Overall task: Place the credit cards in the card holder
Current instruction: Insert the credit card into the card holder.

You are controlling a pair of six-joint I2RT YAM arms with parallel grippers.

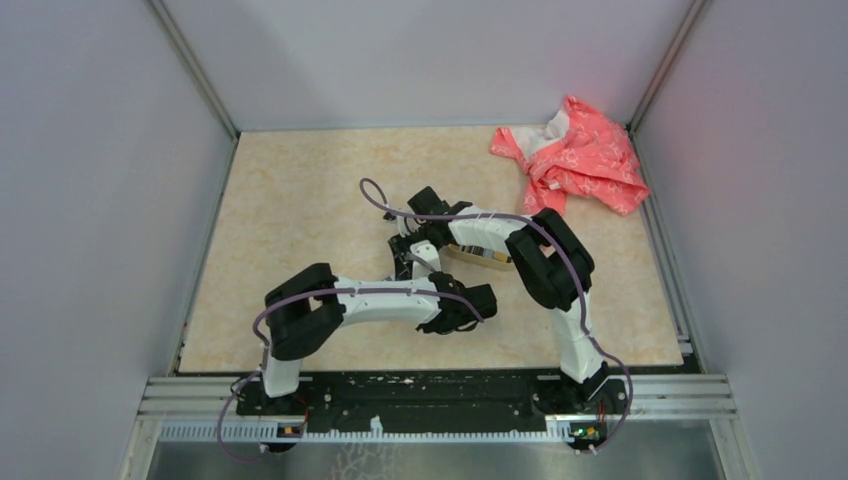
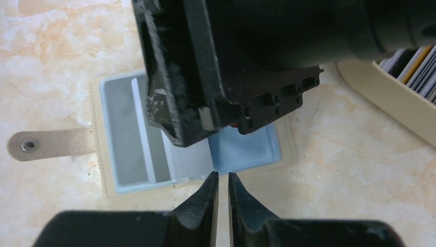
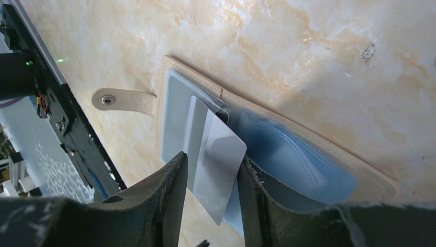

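Note:
The beige card holder (image 2: 121, 139) lies open on the table, its clear sleeves up and its snap strap (image 2: 51, 144) out to the left. My right gripper (image 3: 213, 172) is part open around a grey card (image 3: 218, 164), tilted with its far end at the holder's (image 3: 308, 159) middle sleeve. My left gripper (image 2: 223, 177) is shut, its tips hovering over the holder's near edge, with nothing between them. More credit cards (image 2: 416, 67) stand on edge in the tan dish (image 2: 391, 100). In the top view both grippers meet at mid-table and hide the holder.
The tan dish (image 1: 480, 256) sits just right of the grippers, under the right arm. A pink cloth (image 1: 575, 155) lies crumpled in the far right corner. Grey walls enclose the table on three sides. The black base rail (image 1: 430, 395) runs along the near edge.

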